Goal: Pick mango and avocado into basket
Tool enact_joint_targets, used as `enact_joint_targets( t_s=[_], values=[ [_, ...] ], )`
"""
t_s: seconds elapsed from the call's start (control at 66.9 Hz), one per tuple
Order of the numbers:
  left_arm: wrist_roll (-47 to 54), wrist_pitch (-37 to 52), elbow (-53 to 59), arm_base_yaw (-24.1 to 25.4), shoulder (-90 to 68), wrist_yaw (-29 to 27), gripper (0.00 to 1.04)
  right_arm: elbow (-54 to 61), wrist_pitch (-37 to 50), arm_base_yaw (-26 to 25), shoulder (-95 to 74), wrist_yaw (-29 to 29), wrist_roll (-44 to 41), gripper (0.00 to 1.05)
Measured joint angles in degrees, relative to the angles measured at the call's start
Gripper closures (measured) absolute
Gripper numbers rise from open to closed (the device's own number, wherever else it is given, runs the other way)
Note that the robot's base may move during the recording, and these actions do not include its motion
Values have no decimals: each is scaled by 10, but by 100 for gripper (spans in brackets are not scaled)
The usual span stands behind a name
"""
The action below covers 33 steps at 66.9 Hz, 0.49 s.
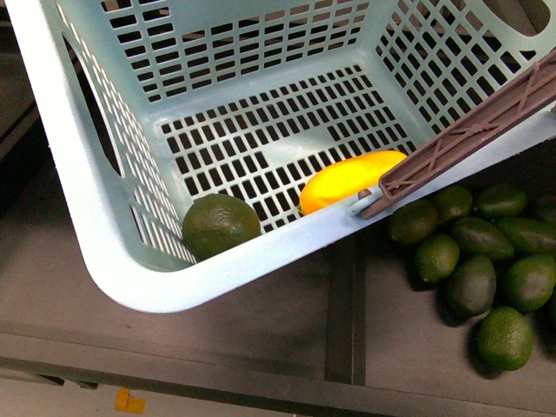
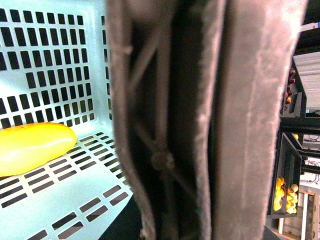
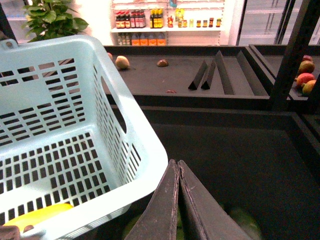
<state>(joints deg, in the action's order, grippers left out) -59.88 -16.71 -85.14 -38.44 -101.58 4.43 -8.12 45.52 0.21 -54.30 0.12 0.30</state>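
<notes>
**Teal basket holds both fruits**

Dark and pressed flat together, the fingers of my right gripper (image 3: 178,167) are clenched on nothing, meeting in a point just beside the basket's near rim and above a dim bin where a few green fruits show faintly. My left gripper cannot be judged: its wrist camera is filled by a blurred brown ribbed bar (image 2: 200,120), apparently the basket's handle seen very close, and no fingers are visible, so I cannot tell whether that gripper is released or clamped.

Outward from there, the basket (image 1: 95,234) sits tilted across the front view, its slotted floor in plain sight. The mango (image 1: 352,180) lies on that floor at about 3 o'clock from the basket's middle, against the near wall and partly behind the brown handle (image 1: 473,130). The avocado (image 1: 220,226) rests in the near corner, at about 8 o'clock from the mango and apart from it.

Outside the basket, at 4 o'clock in the front view, a heap of loose avocados (image 1: 473,261) lies on the dark shelf (image 1: 287,339).
</notes>
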Motion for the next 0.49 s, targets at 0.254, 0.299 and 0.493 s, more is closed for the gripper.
enact_joint_targets(
  t_s=[0.254, 0.299, 0.493],
  values=[
    [1, 0, 0, 0, 0, -2, 90, 42, -63, 0, 104, 0, 0, 103],
    [0, 0, 0, 0, 0, -1, 90, 49, -67, 0, 116, 0, 0, 103],
    [0, 0, 0, 0, 0, -1, 90, 71, -103, -1, 181, -1, 0, 103]
  ],
)
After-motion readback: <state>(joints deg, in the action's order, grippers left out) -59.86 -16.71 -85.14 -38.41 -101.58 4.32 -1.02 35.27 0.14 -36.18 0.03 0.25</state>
